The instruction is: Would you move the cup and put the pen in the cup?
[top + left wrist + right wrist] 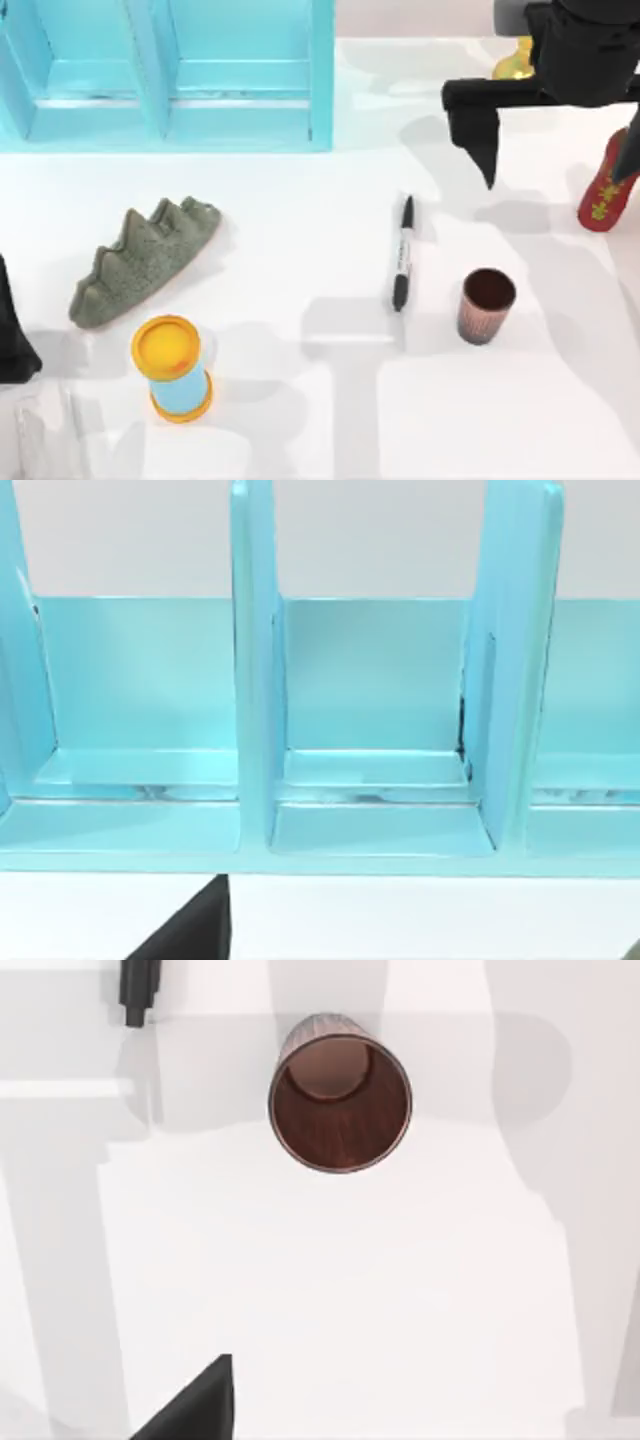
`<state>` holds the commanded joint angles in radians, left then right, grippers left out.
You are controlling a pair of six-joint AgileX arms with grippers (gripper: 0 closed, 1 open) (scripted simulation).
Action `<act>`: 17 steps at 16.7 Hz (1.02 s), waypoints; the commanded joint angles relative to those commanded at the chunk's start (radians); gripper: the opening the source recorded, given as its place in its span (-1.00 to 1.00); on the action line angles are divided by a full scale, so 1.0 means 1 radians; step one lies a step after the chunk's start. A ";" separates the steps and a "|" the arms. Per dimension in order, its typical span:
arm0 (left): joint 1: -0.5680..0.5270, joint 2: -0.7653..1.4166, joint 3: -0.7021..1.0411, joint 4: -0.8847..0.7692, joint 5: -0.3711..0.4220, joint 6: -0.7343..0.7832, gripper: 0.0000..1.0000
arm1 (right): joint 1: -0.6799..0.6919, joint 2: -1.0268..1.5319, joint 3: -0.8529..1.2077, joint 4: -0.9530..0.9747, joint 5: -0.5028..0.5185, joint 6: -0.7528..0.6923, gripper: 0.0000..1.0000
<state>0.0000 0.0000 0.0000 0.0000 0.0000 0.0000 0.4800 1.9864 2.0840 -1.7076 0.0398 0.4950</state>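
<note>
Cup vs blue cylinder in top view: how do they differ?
The cup is reddish-brown with ribbed sides; the blue cylinder is smooth blue with yellow ends. The cup is open-topped with a dark inside; the cylinder's top is a closed yellow disc. The cup stands right of the pen; the cylinder stands on the table's left, near the grey spiky object. Both stand upright, untouched.

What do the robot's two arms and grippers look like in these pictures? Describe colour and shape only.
Both grippers are plain matte black with no markings or cables showing. The right gripper has a blocky body and thick fingers tapering to points. The left gripper shows as a dark, angular, tapering shape at the table's left edge.
</note>
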 joint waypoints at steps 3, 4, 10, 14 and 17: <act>0.000 0.000 0.000 0.000 0.000 0.000 1.00 | 0.009 0.037 0.037 -0.008 0.007 0.017 1.00; 0.000 0.000 0.000 0.000 0.000 0.000 1.00 | 0.016 0.070 0.071 -0.015 0.012 0.030 1.00; 0.000 0.000 0.000 0.000 0.000 0.000 1.00 | 0.078 0.447 0.455 -0.078 0.051 0.161 1.00; 0.000 0.000 0.000 0.000 0.000 0.000 1.00 | 0.113 0.695 0.710 -0.107 0.078 0.254 1.00; 0.000 0.000 0.000 0.000 0.000 0.000 1.00 | 0.128 0.789 0.805 -0.116 0.096 0.298 1.00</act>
<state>0.0000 0.0000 0.0000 0.0000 0.0000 0.0000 0.6079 2.7757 2.8888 -1.8231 0.1356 0.7926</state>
